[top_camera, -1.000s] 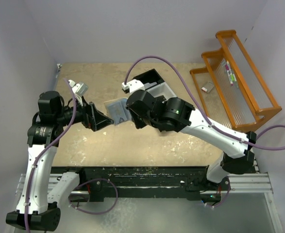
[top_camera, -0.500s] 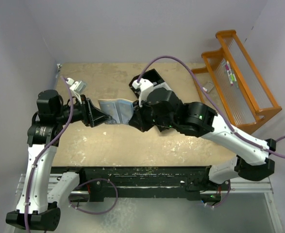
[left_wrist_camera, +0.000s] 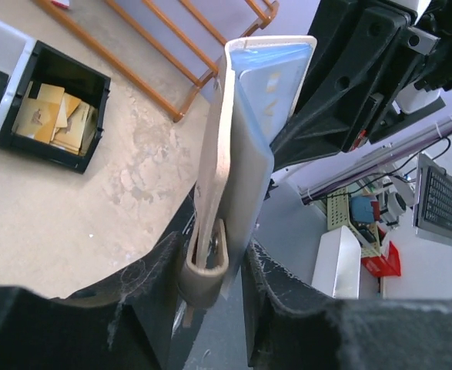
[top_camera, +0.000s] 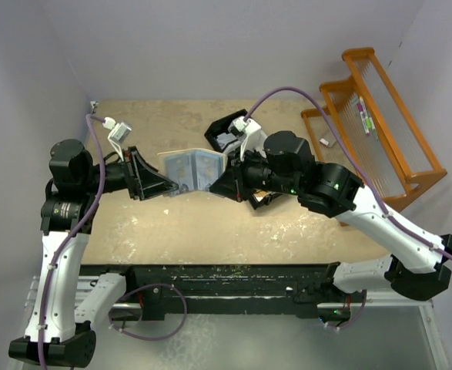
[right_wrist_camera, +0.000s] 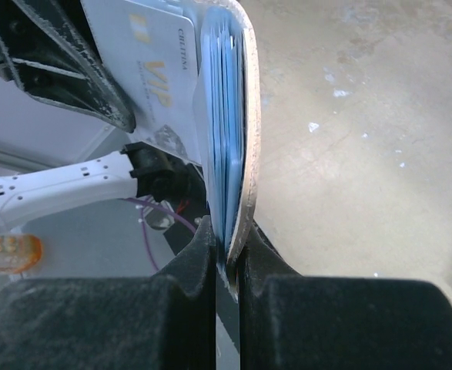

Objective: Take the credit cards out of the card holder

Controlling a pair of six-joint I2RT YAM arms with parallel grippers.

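Holder (top_camera: 195, 169) open, held up over table (top_camera: 287, 231) centre. Right gripper (top_camera: 220, 180) pinched on its right edge. Left gripper (top_camera: 170, 183) narrow round left edge, not yet gripped. Step: bracing holder. Next, I judge: one gripper frees, pinches a card (right_wrist_camera: 152, 77), pulls out.

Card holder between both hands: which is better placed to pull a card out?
Probably left: the right hand pinches the card holder steady, and the exposed card lies by the left hand.

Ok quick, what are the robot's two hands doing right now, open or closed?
Left hand: part open around the card holder.
Right hand: closed on the card holder's other side.
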